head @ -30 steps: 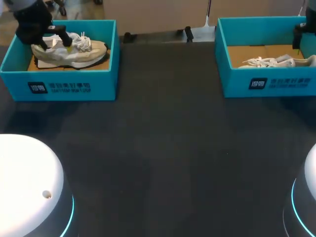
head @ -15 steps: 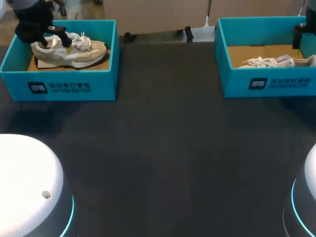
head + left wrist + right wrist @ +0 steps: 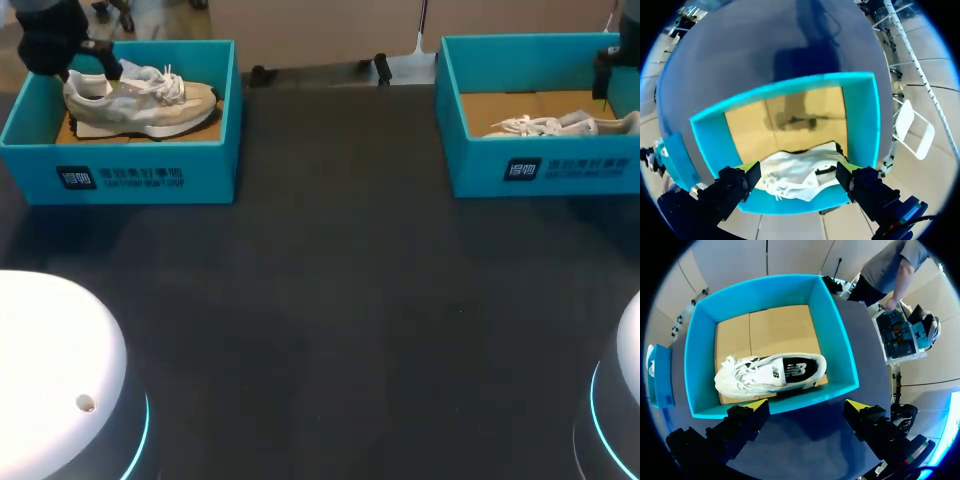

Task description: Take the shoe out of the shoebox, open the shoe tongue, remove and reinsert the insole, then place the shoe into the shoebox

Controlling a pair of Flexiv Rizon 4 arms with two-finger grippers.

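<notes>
A beige and white shoe [image 3: 140,100] stands upright in the teal shoebox [image 3: 130,175] at the table's far left. My left gripper [image 3: 88,66] hangs open just above the shoe's heel end, not touching it. In the left wrist view the shoe [image 3: 807,165] lies below and between the open fingers of the left gripper [image 3: 799,177], against the box wall [image 3: 862,115]. A second white shoe [image 3: 770,375] stands upright in another teal shoebox [image 3: 840,340] at the far right. My right gripper [image 3: 807,410] is open and empty, above that box's near wall.
Both boxes have bare cardboard floors [image 3: 790,120] beside the shoes. The dark table [image 3: 340,300] stretches between and in front of the boxes. The right box [image 3: 540,170] sits at the far right, with my right arm [image 3: 610,70] at its outer edge.
My left gripper has moved to the left. The shoe stays in the box. The right arm has not moved.
</notes>
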